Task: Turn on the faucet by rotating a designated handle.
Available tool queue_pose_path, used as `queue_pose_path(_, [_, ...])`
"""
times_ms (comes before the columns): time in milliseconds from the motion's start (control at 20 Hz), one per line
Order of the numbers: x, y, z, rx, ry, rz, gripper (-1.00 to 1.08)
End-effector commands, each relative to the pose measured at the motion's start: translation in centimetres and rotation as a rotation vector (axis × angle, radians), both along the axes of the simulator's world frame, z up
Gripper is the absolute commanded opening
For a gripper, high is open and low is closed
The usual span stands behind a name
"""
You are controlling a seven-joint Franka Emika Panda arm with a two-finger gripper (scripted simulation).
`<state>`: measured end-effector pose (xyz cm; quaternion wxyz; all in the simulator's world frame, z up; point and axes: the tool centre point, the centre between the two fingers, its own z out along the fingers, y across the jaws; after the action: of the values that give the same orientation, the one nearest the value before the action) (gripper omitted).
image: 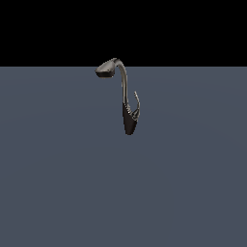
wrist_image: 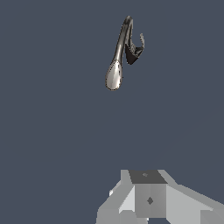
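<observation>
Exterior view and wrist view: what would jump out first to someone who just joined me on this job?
The faucet stands alone on the plain grey-blue floor, its spout head bent toward the exterior view's left. The thin hooked handle rises from its base on the exterior view's right. Only the wrist view shows the gripper, well short of the faucet.

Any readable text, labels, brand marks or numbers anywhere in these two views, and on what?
None: no words, numbers or logos can be read in either view.
The dark grey-brown metallic faucet, its thin curved silvery-grey handle and the plain grey-blue floor are bare.
The pale grey gripper carries only a small dark diamond mark, not text.
</observation>
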<state>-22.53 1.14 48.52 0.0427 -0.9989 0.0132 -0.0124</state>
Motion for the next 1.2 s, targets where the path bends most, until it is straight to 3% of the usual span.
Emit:
queue_pose_path(0, [0.9, 0.2, -0.2, 0.021, 0.01, -0.033, -1.0])
queue_pose_path(350, [4.9, 0.8, -1.3, 0.11, 0.053, -0.176, -1.0])
queue_pose_path(1150, [17.2, 0.5, -7.5, 0.35, 0.215, -0.649, -1.0])
